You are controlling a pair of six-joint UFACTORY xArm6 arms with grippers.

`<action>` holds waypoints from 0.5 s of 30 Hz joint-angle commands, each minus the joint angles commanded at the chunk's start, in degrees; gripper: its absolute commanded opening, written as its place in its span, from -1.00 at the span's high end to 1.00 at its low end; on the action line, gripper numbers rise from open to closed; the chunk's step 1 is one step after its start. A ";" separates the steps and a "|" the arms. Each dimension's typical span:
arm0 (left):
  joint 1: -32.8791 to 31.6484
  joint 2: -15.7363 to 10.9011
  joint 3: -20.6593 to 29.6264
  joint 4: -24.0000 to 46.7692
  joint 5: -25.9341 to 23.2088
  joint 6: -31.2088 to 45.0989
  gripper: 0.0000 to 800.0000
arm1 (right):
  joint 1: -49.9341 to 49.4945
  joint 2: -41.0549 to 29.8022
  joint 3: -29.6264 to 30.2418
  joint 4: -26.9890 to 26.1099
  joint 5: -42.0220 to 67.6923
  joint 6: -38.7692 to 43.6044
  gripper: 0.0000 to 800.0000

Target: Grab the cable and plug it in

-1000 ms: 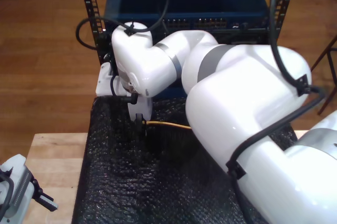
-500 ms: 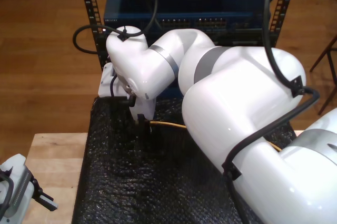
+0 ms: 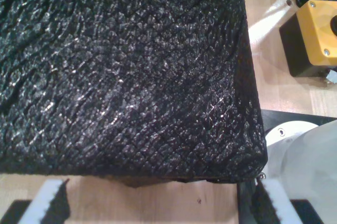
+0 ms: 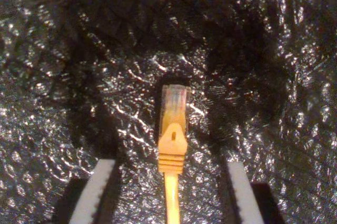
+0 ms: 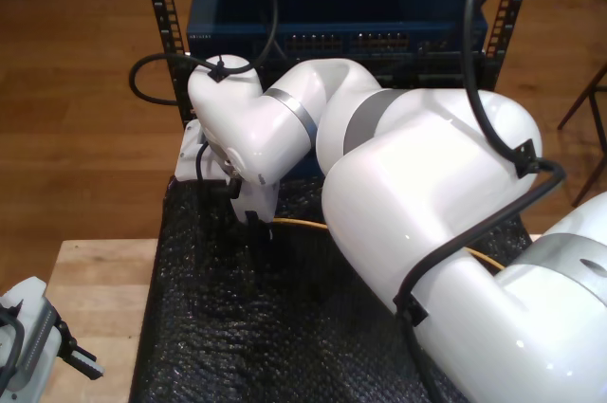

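Yellow-orange network cable (image 4: 171,155), thin and tipped with one small clear plastic plug (image 4: 174,100), lies flat on the crinkled black bubble-wrap mat (image 4: 274,76), and in the second wrist view it runs straight up the gap between the two pale ribbed fingers (image 4: 95,192) of my second gripper (image 4: 168,192), touching neither; the jaws stand wide apart, holding nothing. That centring looks deliberate to me: with the moulded strain-relief boot (image 4: 172,153) midway between the pads, a close would clamp the stiff boot instead of the limp wire, so the plug would stay pointed for insertion. In the exterior view this large white arm (image 5: 417,194) reaches to about 10 o'clock of the mat, where the gripper comes down over the cable's end (image 5: 299,224), and the wire trails off toward 3 o'clock and passes under the arm. At 12 o'clock stands one dark blue rack-mounted network switch (image 5: 332,14) with a row of ports, likely the target. My first gripper (image 3: 152,208) waits wide and empty beyond the mat's edge over the pale wooden table (image 3: 158,203), at 7 o'clock in the exterior view, I judge to keep clear. By my count: one cable, one plug, two grippers, one switch, one yellow-and-black button box (image 3: 316,37)
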 joint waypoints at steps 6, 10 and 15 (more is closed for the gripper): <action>0.00 0.00 0.00 0.00 -0.09 0.00 -1.00 | 0.00 0.00 0.00 0.00 0.00 0.00 0.13; 0.00 0.09 0.00 0.00 -0.09 0.00 -1.00 | 0.18 0.00 0.00 -0.09 -0.18 0.00 0.25; 0.00 0.09 0.00 0.00 -0.09 0.00 -1.00 | 0.18 0.00 0.00 -0.09 -0.18 0.00 0.29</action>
